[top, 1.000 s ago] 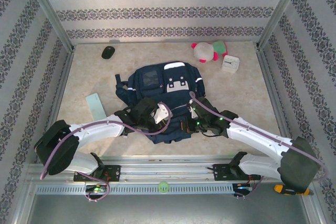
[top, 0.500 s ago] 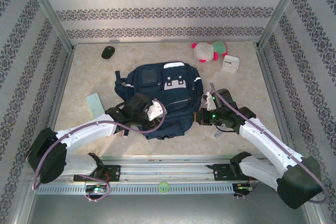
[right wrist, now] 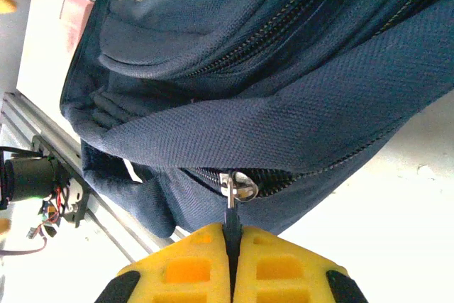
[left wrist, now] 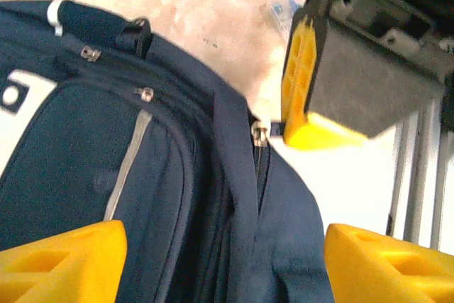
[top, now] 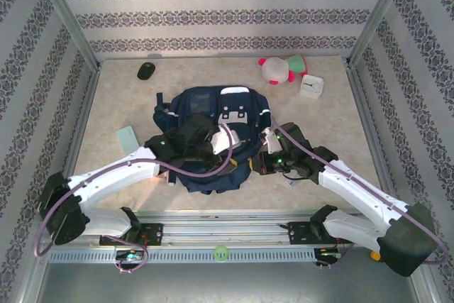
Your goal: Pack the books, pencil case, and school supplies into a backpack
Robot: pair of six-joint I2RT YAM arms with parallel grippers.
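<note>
The navy backpack (top: pixel 213 115) lies flat mid-table, front patch up. My left gripper (top: pixel 235 148) hovers over its near right part, open; its yellow fingers (left wrist: pixel 64 260) stand wide apart on either side of the fabric folds (left wrist: pixel 234 246) and hold nothing. My right gripper (right wrist: pixel 232 235) is shut on the dark zipper pull (right wrist: pixel 230 216) of the main zipper's metal slider (right wrist: pixel 239 186), at the backpack's right side (top: pixel 259 162). That gripper's yellow finger (left wrist: pixel 306 90) also appears in the left wrist view. A flat pale teal square (top: pixel 127 140) lies left of the backpack. The books are out of view.
A black mouse (top: pixel 145 70) sits at the back left. A pink-and-white plush toy (top: pixel 282 69) and a white square clock (top: pixel 311 86) sit at the back right. A small clear packet (top: pixel 290 182) lies under the right arm. The metal rail (top: pixel 227 228) runs along the near edge.
My left gripper has opened and risen over the backpack. The right gripper swung out right and came back in, still shut on the pull. The backpack's near end bunched up.
</note>
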